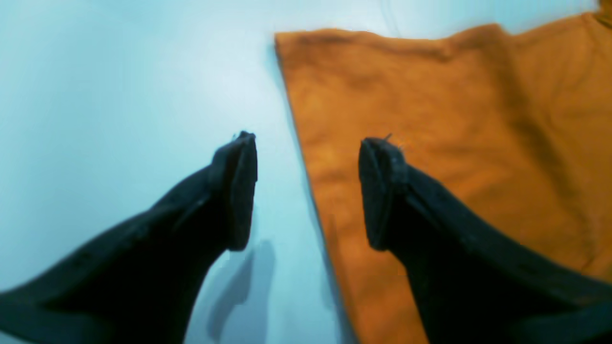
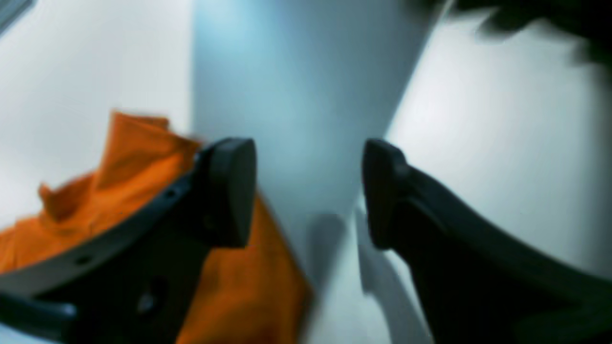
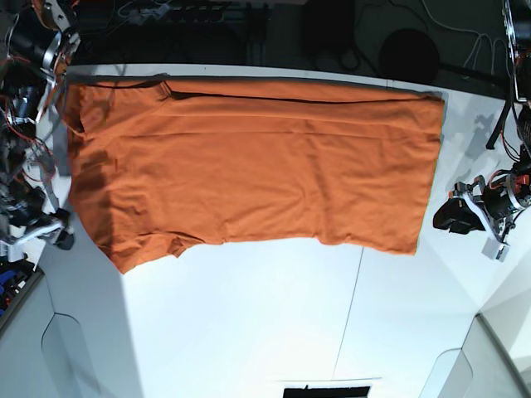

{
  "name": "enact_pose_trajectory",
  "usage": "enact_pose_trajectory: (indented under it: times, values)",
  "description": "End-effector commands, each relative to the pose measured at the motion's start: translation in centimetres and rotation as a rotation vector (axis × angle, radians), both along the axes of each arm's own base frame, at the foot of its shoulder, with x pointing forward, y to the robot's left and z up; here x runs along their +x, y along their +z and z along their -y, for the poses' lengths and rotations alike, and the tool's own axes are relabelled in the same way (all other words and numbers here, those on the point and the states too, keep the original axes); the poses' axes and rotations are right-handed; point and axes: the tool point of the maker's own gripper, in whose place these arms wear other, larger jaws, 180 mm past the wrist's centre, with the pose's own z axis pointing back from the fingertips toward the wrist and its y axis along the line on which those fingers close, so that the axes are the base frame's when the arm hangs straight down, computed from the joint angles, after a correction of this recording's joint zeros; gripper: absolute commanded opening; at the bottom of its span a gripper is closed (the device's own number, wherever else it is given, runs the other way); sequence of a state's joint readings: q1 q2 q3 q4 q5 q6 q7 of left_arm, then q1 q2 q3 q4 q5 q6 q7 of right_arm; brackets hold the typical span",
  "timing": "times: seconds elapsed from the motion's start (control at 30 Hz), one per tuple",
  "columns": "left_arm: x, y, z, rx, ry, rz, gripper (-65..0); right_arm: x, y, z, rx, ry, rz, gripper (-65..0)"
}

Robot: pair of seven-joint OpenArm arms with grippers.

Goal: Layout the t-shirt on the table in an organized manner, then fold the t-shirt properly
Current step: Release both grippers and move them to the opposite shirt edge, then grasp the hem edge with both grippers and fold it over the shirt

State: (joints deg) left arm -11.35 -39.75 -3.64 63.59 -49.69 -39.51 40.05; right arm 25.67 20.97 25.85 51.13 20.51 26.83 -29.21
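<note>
Plain bright orange short-sleeved fabric t-shirt (image 3: 249, 166): spread flat, upper half of frame, on large smooth white bench (image 3: 249, 323); left gripper (image 1: 308, 191) and right gripper (image 2: 308, 191): jaws part open, empty; risk: a hem grasp bunching cloth, skewing the fold.

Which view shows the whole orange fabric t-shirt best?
The base view: the orange fabric t-shirt lies fully visible, spread on the white table. The left wrist view shows only one edge and corner; the right wrist view a blurred, rumpled part.

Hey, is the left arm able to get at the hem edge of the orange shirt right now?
Probably yes: the left gripper hangs open right over the t-shirt edge, nothing between.
</note>
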Motion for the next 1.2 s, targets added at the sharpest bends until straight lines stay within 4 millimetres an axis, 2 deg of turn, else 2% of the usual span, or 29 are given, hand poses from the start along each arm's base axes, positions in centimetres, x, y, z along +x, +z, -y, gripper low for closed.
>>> enact_pose_trajectory:
  times: [0.0, 0.17, 0.27, 0.4, 0.73, 0.8, 0.97, 1.07, 1.17]
  values:
    - [1.8, 2.0, -0.8, -0.015, 0.018, 0.058, -28.6, 1.6, 1.7, 0.5, -0.015, -0.007, 0.051, -30.1]
    - [4.5, 0.0, -1.3, -0.067, 0.107, 0.032, -28.6, 1.4, -1.5, -1.9, -0.032, 0.033, -0.034, -30.3]
    - [5.3, -1.7, -1.2, -0.075, 0.142, 0.003, -28.6, 0.9, -2.6, -3.0, -0.037, 0.058, -0.068, -30.3]
    - [5.5, -3.6, -0.4, -0.103, 0.172, -0.03, -28.6, 1.0, -2.7, -4.0, -0.021, 0.074, -0.067, -30.3]
    - [5.5, -5.4, 4.0, -0.157, 0.119, -0.086, -30.1, 1.6, -1.8, -6.5, 0.051, 0.156, -0.011, -30.4]
    - [5.3, -5.7, 4.4, -0.153, 0.109, -0.099, -36.1, 1.6, -1.8, -6.5, 0.05, 0.158, -0.01, -35.2]
    - [4.2, -6.3, 4.3, -0.126, 0.078, -0.177, -65.0, 1.4, -1.7, -6.3, 0.034, 0.18, -0.009, -65.0]
    - [3.9, -5.4, 4.1, -0.132, 0.056, -0.207, -65.0, 1.6, -1.1, -5.4, 0.016, 0.174, 0.002, -65.0]
    - [4.0, -2.8, 4.0, -0.173, 0.022, -0.206, -65.0, 1.5, -0.1, -4.4, -0.02, 0.184, -0.002, -65.0]
